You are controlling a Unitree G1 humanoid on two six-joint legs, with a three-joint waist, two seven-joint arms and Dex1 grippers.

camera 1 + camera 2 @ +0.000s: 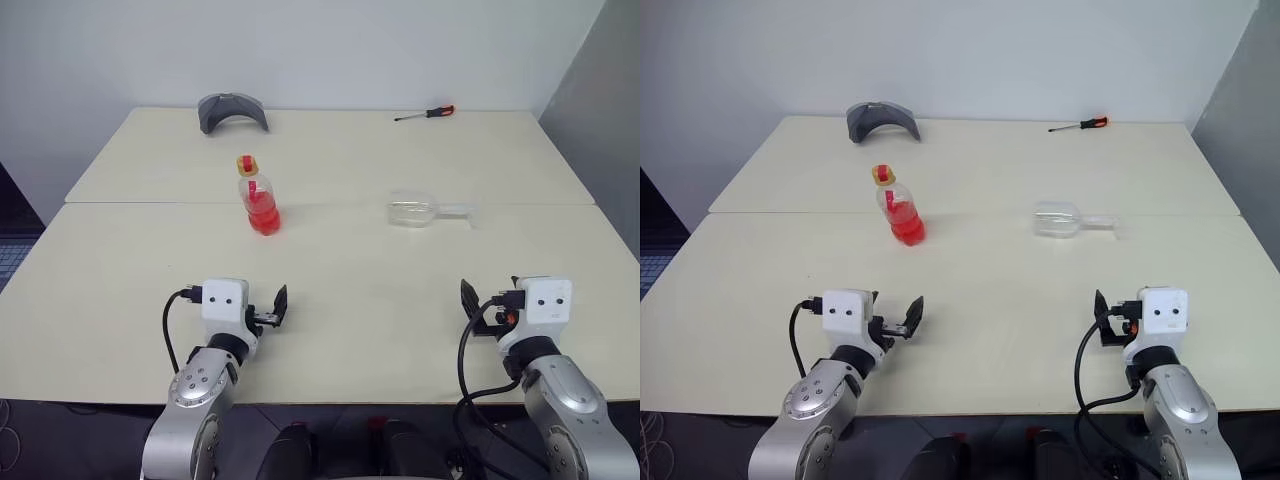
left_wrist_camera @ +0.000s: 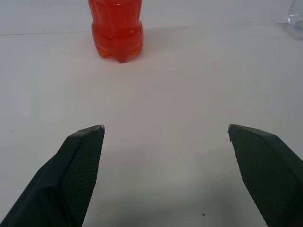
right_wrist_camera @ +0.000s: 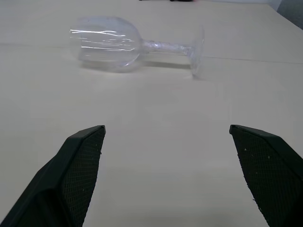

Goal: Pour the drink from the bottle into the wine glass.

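So the robot has both arms parked low at the near edge of a pale tabletop [image 1: 340, 290], and neither one is doing any grabbing. The left hand [image 2: 165, 130] has its two black fingers spread about as wide as they go, nothing between them, just bare tabletop showing in the gap. Same story for the right hand [image 3: 166, 130]: fingers wide apart, holding nothing.

The bottle [image 1: 258, 197] stands upright at roughly 11 o'clock from the centre of the tabletop, just short of the seam where the two table halves meet. Its yellow cap with the red band is on, and the drink [image 1: 264, 216], bright red, fills the lower rounded part of the body. In the left wrist view the bottle sits straight ahead of the left hand but well apart from the fingertips.

The wine glass [image 3: 135, 45] isn't standing at all. It's lying on its side at about 1 o'clock from centre, bowl pointing toward the bottle side and the round foot toward the robot's right, stem level with the tabletop. It's clear and looks empty. The right wrist view has it ahead of the right hand, also well apart.

Farther back, a grey curved object [image 1: 232, 111] rests near the far edge at around 11 o'clock, and a screwdriver [image 1: 425, 114] with a red handle lies at the far edge around 1 o'clock.
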